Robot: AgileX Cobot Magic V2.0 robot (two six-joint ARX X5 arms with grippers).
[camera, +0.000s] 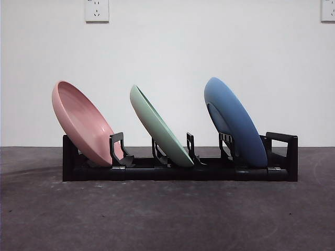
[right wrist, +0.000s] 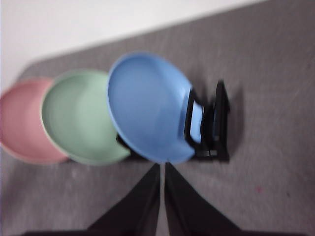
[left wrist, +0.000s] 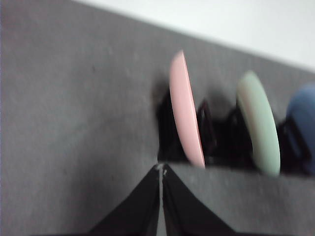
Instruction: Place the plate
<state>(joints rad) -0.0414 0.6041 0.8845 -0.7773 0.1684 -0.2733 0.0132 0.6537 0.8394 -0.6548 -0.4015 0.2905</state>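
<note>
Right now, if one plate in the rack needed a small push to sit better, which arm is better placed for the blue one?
Probably the right. Its pincer, shut and empty, sits close to the blue plate at the rack end. The left pincer, also shut, faces the pink plate at the opposite end.

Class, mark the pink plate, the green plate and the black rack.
pink plate (camera: 79, 121), front view, on its inner face.
green plate (camera: 159, 128), front view, on its back.
black rack (camera: 68, 159), front view, on its end wall beside the pink plate.

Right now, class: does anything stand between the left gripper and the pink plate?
Nothing visible does. The left gripper, jaws shut, hangs over bare table, with the pink plate leaning in the black rack just beyond.
</note>
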